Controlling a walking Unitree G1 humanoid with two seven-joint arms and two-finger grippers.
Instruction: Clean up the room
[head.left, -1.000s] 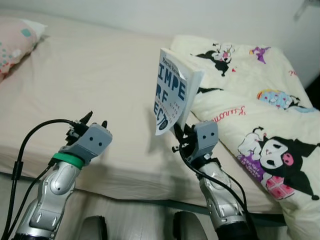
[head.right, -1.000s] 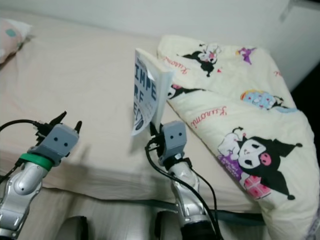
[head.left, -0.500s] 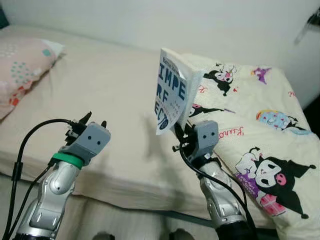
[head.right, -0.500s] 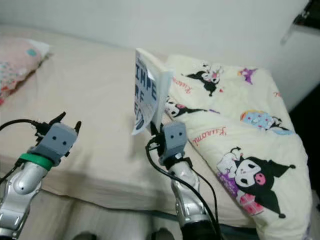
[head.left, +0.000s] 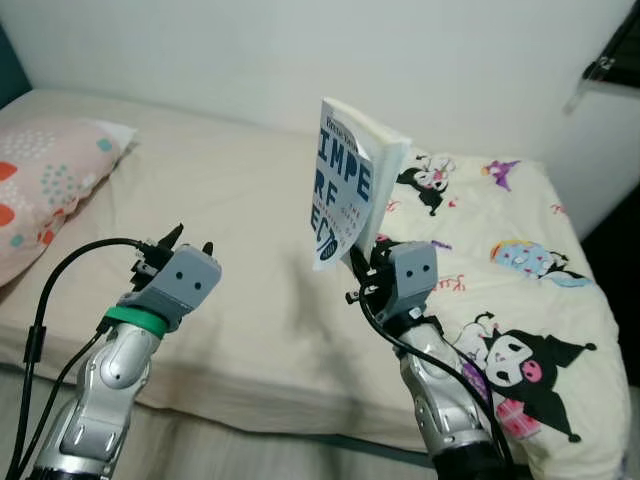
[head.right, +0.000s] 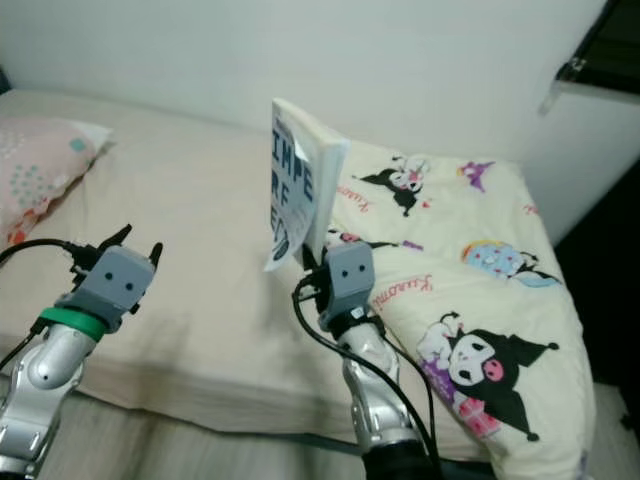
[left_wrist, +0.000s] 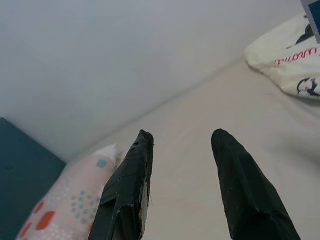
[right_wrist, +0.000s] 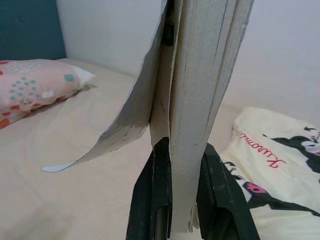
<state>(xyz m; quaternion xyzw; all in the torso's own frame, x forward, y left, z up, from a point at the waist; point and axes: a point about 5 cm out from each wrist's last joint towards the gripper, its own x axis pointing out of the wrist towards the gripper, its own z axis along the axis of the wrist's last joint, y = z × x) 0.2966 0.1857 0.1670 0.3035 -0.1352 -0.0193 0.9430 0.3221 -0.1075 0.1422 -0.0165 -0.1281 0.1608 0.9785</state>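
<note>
Carrying step: right gripper clamps a paperback book upright above the bed; left gripper hangs open, empty. Next, find a shelf.

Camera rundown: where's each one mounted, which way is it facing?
Left/right eye views: head, looking forward and down at the bed; both arms show, right gripper holding up the book.
Left wrist view: along the left gripper, jaws open, toward wall and pillow.
Right wrist view: along its jaws, shut on the book.
Shared: bed, pillow, blanket.
</note>
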